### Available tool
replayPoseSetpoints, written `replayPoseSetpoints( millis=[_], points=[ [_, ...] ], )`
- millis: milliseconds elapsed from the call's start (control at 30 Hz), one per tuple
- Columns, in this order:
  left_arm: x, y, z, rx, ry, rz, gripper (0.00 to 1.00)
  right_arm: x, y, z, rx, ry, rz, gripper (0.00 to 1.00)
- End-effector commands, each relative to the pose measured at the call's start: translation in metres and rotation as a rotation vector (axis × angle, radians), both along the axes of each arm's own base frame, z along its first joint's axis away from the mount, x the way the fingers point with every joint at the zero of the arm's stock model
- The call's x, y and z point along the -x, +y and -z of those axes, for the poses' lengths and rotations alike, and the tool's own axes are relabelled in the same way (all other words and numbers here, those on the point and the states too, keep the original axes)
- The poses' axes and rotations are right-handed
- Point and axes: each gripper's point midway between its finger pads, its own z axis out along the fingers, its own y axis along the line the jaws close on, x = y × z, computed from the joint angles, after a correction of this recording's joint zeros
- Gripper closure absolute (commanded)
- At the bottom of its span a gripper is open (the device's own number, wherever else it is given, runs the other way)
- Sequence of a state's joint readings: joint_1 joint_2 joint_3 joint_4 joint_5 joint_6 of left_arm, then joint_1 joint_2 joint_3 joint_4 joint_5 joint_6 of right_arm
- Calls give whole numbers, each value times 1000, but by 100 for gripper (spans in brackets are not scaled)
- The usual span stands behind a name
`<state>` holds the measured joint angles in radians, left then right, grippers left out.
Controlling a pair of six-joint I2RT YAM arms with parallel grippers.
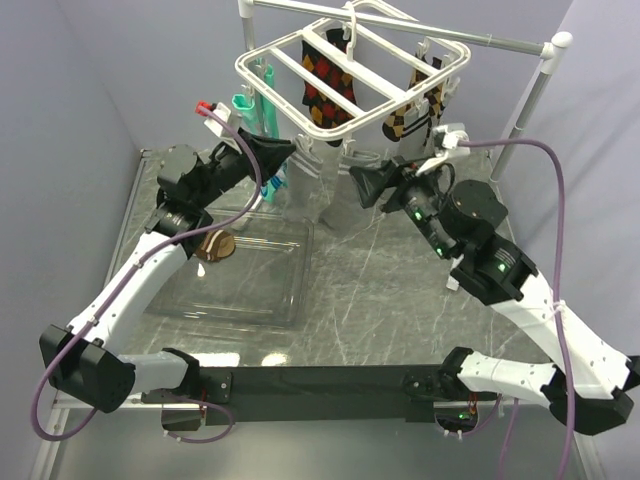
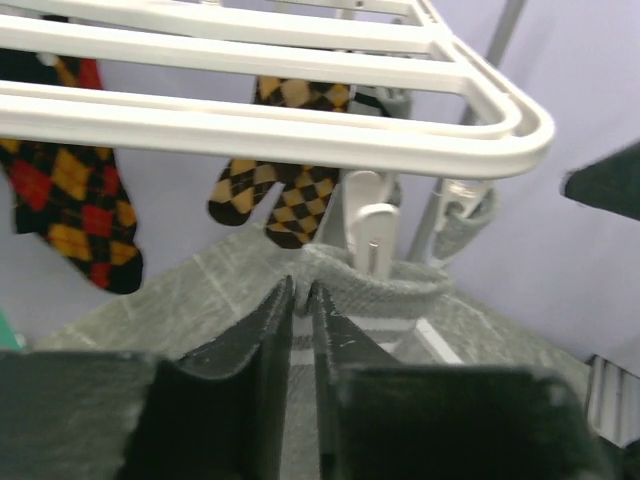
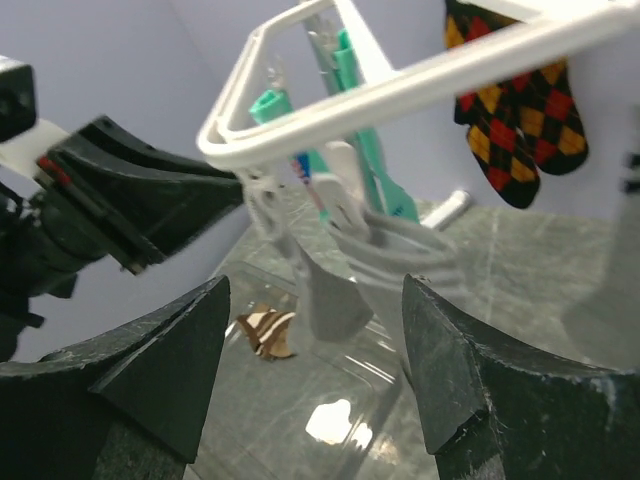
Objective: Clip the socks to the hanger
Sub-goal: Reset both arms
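Grey socks point(image 1: 303, 195) under hanger point(image 1: 270, 85), argyle socks point(image 1: 328, 85) nearby; left claw point(image 2: 301, 292) barely ajar, right claw point(image 3: 315, 290) wide.

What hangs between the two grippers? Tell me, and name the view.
The grey socks, hanging from the hanger's near edge, fill the stretch between the left gripper and the right gripper. The top external view shows it.
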<state>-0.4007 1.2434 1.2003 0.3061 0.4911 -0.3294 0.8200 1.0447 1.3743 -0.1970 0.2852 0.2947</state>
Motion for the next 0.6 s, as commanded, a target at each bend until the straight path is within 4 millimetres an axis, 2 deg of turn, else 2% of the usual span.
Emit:
replayPoseSetpoints(
  millis=[0,33,133,167,233,267,300,333,400,433,467,500,533,567],
  points=[
    [-8,8,-13,-5,6,-71,77,10,-32,0,-23,9,85,24],
    [-7,9,-14,-5,4,-71,65,10,-40,1,-25,13,116,24],
    [-4,14,-15,-10,6,-93,47,18,-58,4,-21,21,158,23],
    [-5,19,-17,-7,9,-126,44,24,-67,0,-36,8,166,23],
    [-11,29,-6,-25,65,-190,35,27,-72,6,-38,11,173,23],
    [-13,34,-9,-26,82,-225,32,31,-76,8,-33,16,176,22],
    [-19,43,8,-58,162,-280,29,32,-76,10,-28,27,171,22],
    [-21,50,5,-54,181,-310,26,34,-77,14,-18,40,166,21],
    [-25,60,17,-57,254,-356,16,36,-83,24,-11,79,185,21],
    [-27,68,27,-60,292,-384,14,37,-85,28,-4,88,188,21],
    [-26,73,29,-47,306,-396,13,41,-88,30,-8,84,185,21],
    [-26,78,33,-24,330,-415,12,41,-84,43,10,96,172,19],
    [-28,86,50,-20,355,-445,12,42,-84,49,9,98,168,18],
    [-24,94,50,0,351,-467,12,44,-84,61,3,100,160,18]
  ],
)
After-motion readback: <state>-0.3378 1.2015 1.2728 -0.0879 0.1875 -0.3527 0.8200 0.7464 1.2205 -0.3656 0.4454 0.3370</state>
